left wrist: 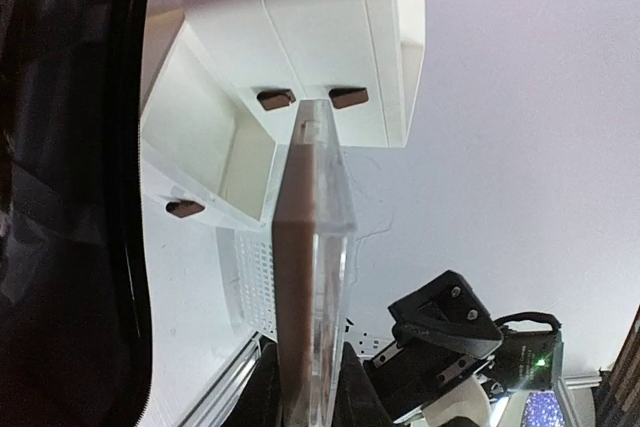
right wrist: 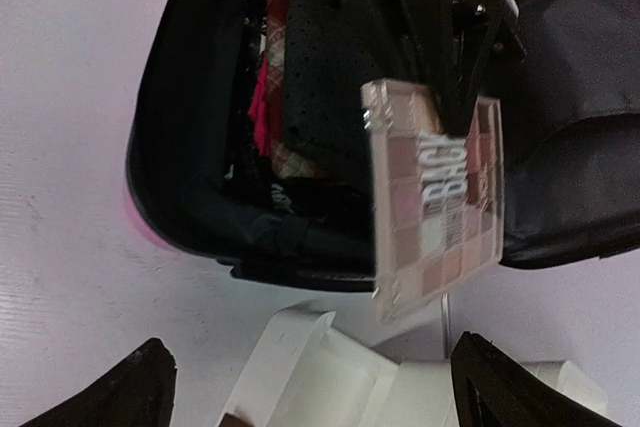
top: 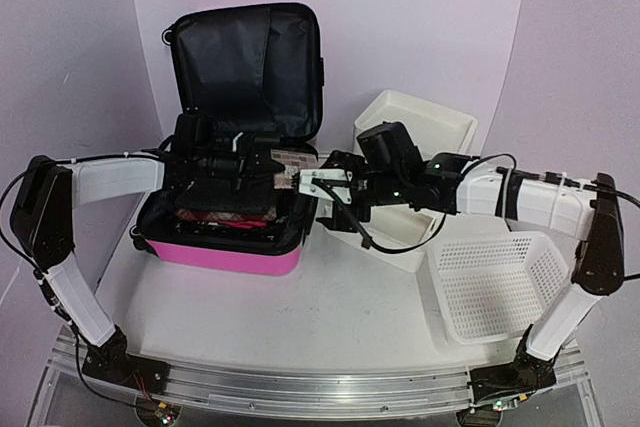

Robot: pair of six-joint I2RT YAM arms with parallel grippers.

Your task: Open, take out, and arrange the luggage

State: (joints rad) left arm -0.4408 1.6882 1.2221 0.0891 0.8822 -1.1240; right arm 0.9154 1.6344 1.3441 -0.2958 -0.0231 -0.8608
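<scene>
Your left gripper is clamped tight on the eyeshadow palette over the right edge of the open luggage, back-left on the table, right gripper spread wide just beside it.

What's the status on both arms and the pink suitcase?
Left tool shut on makeup palette, raised by the open suitcase. Right tool open, facing palette, not touching. Fabric items packed inside. Path between clear.
</scene>
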